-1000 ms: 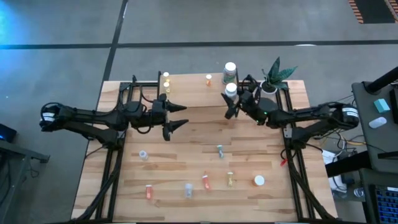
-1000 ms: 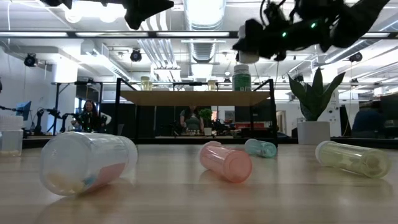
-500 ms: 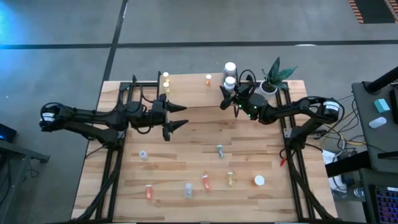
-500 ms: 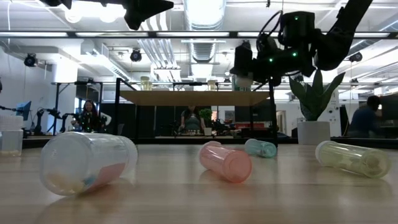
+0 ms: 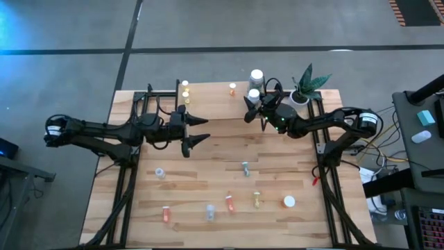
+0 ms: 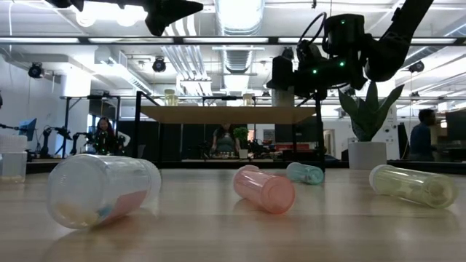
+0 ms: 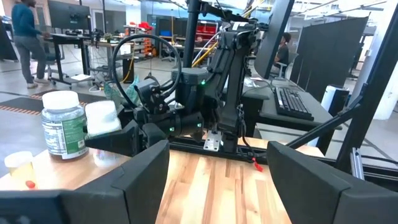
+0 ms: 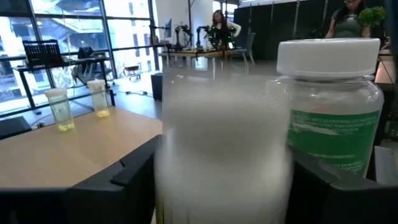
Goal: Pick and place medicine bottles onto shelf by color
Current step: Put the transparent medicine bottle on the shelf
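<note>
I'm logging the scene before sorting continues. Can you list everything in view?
shelf: one, light wood, far end of the plank table
yellow vials: two, shelf's left end
orange vial: one, mid-shelf
green-labelled bottle: one, white cap, shelf's right part
white bottle: one, beside it
loose small bottles: seven (bluish, teal, orange, clear, pink, yellow, white), table's near half
potted plant: one, green in a white pot, far right corner
people: at least two, in the room behind
left gripper: open, above the table before the shelf
right gripper: at the white bottle
</note>
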Motion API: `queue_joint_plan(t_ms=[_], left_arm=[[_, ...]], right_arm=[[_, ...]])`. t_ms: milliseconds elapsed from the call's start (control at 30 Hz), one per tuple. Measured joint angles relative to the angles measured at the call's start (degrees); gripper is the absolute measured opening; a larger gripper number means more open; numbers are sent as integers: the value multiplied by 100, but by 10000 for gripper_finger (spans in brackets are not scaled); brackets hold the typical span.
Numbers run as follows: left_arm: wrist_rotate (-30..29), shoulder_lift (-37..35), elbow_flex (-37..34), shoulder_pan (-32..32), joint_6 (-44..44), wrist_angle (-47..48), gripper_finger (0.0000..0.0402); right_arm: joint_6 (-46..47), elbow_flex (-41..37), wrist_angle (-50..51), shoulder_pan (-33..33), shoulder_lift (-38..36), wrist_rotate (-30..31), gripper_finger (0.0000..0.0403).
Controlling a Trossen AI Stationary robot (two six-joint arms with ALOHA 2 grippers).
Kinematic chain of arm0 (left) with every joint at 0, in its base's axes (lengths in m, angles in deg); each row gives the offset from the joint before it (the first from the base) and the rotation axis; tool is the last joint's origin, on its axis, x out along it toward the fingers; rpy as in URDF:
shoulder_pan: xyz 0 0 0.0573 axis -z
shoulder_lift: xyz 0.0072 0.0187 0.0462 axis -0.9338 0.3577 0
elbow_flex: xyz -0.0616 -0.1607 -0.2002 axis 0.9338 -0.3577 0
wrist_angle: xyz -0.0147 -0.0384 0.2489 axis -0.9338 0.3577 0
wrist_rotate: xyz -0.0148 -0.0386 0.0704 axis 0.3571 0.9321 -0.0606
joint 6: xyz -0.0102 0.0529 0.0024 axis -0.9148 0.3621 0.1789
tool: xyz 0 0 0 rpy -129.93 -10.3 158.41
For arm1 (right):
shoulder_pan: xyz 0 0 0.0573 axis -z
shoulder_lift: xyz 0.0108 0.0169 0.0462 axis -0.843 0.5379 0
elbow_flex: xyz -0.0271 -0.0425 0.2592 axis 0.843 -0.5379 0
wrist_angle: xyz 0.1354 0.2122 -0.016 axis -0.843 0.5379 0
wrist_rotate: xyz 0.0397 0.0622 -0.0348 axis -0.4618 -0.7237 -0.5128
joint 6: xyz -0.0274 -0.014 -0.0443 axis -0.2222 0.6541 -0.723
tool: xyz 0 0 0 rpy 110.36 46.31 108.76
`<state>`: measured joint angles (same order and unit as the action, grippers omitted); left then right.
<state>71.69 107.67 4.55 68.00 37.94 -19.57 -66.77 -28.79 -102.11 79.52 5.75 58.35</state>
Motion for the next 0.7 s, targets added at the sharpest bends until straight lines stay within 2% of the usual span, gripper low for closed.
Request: queue_joint_plan(t_ms=[200,400,700], left_arm=[[0,0,0,0,-2,0,254],[1,0,0,0,-2,0,254],[2,0,0,0,-4,0,254]], right_arm=[[-44,0,79,-2,-4,139,276],[-119,45,234,-4,-81,137,285],[-177,44,1260,-4,-852,148,288]])
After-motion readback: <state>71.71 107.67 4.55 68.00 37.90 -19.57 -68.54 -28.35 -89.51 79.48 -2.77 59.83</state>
